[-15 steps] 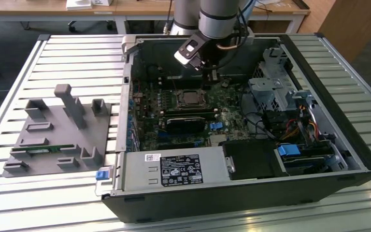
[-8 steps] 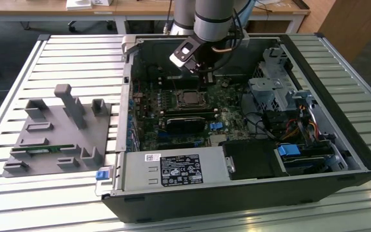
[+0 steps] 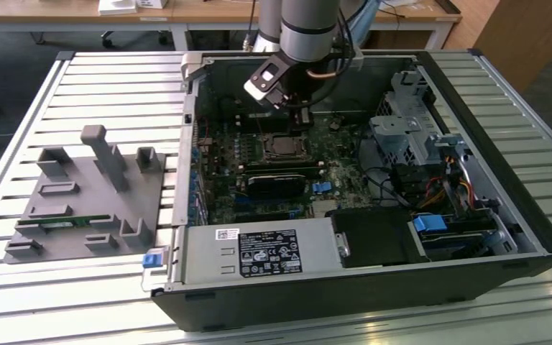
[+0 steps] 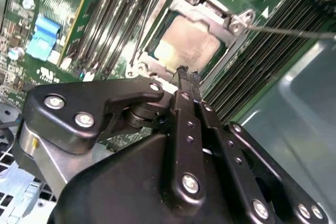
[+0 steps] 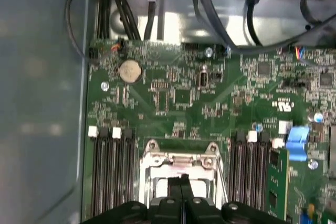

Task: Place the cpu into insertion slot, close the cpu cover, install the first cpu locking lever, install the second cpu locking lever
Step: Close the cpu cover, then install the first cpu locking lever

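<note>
On the exterior view's left, a grey fixture block (image 3: 84, 190); further right, in the open computer case (image 3: 353, 298), the cpu (image 4: 190, 45) seated in the insertion slot (image 3: 281, 147), cpu cover (image 4: 207, 13) down around it — just above, the gripper (image 4: 185, 73), fingers pressed together, empty.

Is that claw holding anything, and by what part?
Nothing. The claw is shut with nothing between its tips, close to the cpu seated in the board.

Reaches down with the arm (image 3: 310, 29) near vertical. Holds the jaws pressed together, tips touching, nothing between them.
</note>
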